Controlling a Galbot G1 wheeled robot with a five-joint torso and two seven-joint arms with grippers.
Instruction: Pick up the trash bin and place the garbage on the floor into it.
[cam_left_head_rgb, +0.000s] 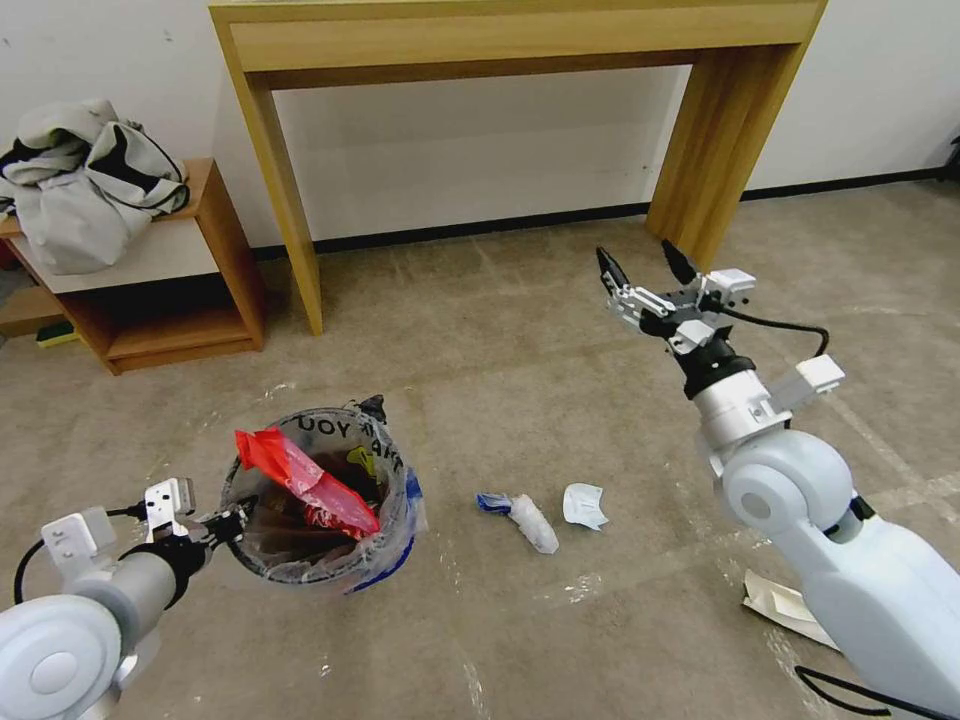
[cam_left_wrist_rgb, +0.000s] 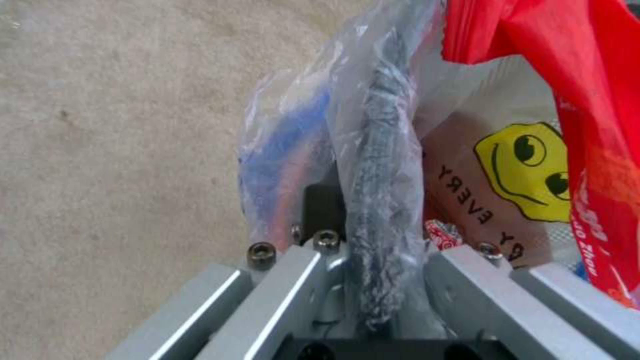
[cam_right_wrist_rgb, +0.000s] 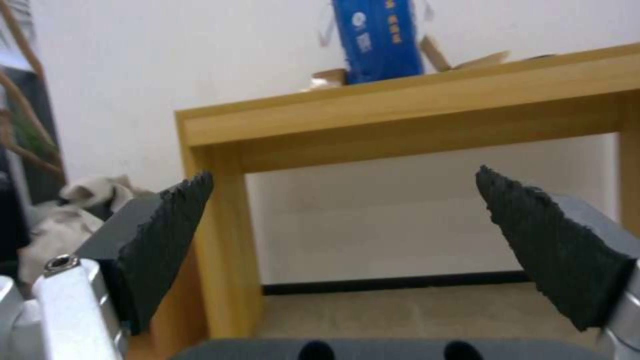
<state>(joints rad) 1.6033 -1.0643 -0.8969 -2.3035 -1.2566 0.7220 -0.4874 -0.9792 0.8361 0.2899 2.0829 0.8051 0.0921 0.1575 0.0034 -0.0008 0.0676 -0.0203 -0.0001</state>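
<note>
On the tan floor (cam_left_head_rgb: 560, 330), my left gripper (cam_left_head_rgb: 232, 522) is clamped on the trash bin (cam_left_head_rgb: 320, 500) rim, red wrapper (cam_left_head_rgb: 305, 480) inside, while the bottle (cam_left_head_rgb: 525, 517) and tissue (cam_left_head_rgb: 583, 505) await my spread right gripper (cam_left_head_rgb: 648, 268).

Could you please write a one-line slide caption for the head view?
Left gripper shut on the trash bin rim; right gripper open, raised above floor litter.

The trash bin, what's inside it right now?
Inside the trash bin, held at its rim by the left gripper, lies a red wrapper over the clear liner bag. Whatever sits beneath the wrapper is covered.
</note>
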